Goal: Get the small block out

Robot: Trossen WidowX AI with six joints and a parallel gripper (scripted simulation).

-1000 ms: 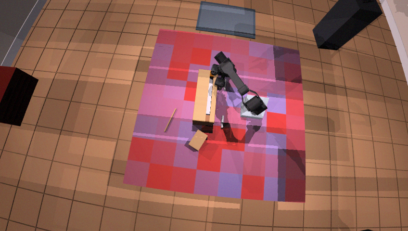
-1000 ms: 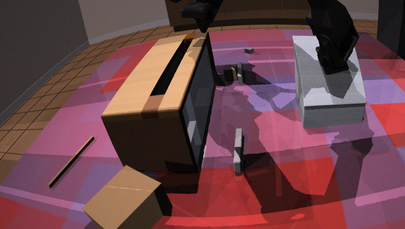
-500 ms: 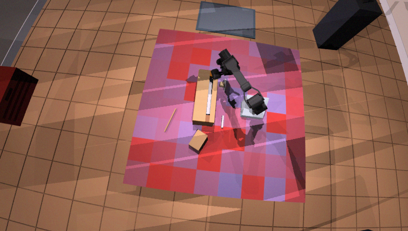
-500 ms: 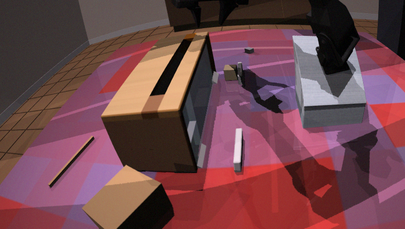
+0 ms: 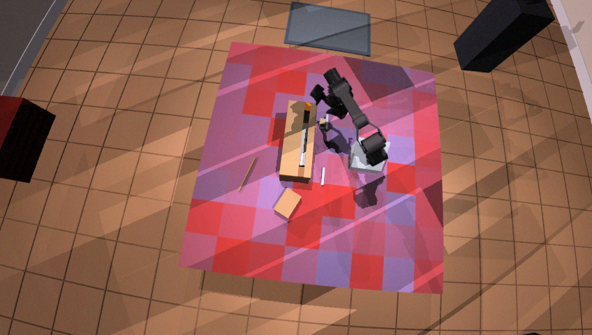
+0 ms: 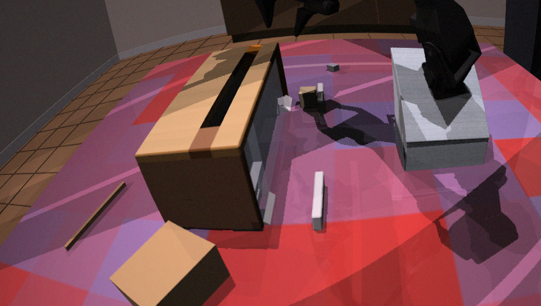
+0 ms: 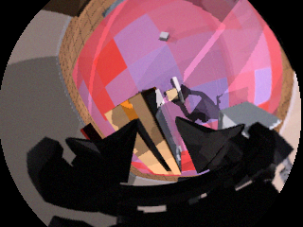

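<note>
A small tan block (image 5: 322, 121) (image 6: 307, 97) (image 7: 171, 95) sits on the table outside the box, near the far end of its clear front. A short upright white strip (image 6: 320, 90) (image 7: 177, 87) stands right beside it. The wooden box (image 5: 290, 137) (image 6: 197, 189) (image 7: 115, 115) stands upright, with a long slot in its top and an orange patch (image 5: 307, 106) (image 6: 254, 48) (image 7: 129, 110) at the slot's far end. My gripper (image 6: 282, 30) (image 7: 156, 120) is open and empty, high above the table near the box's far end. It touches neither block nor box.
A larger wooden block (image 5: 287, 203) (image 6: 166, 257) stands by the box's near end. A white bar (image 5: 322, 176) (image 6: 318, 201) lies right of the box, a thin stick (image 5: 247, 174) (image 6: 96, 214) left. A small grey cube (image 6: 332, 67) (image 7: 164, 36) lies beyond. The arm stands on a grey base (image 6: 448, 129).
</note>
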